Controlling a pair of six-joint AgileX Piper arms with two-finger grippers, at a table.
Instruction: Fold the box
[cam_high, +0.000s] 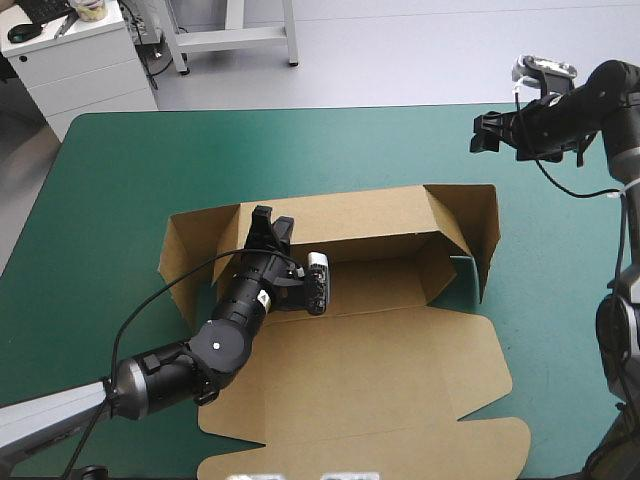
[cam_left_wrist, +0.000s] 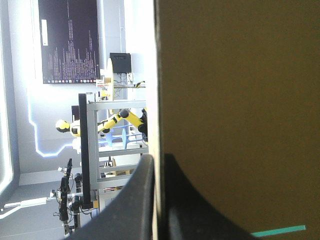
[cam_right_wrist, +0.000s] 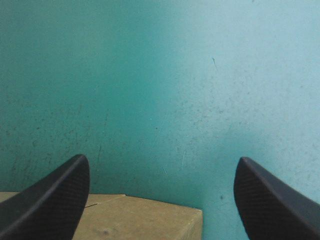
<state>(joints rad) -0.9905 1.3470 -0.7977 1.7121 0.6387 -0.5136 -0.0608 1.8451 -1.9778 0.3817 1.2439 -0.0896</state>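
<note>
several walls of the brown cardboard box (cam_high: 380, 225) stood raised, and its lid lay flat toward the near edge. the cut sheet sat at the middle of the teal-green table cover (cam_high: 120, 200). the left gripper (cam_high: 265, 222) was inside the tray's left part, at the far wall near its left corner. from its own wrist, the left gripper (cam_left_wrist: 157, 156) was pinched all but together on the upright edge of the brown board (cam_left_wrist: 240, 100). the right gripper (cam_high: 485, 133) hung raised over the table's far right part, close to the box's far right corner. its black fingers were spread wide (cam_right_wrist: 161, 159) above the cover (cam_right_wrist: 160, 75), with a corner of board (cam_right_wrist: 140, 220) under them.
</note>
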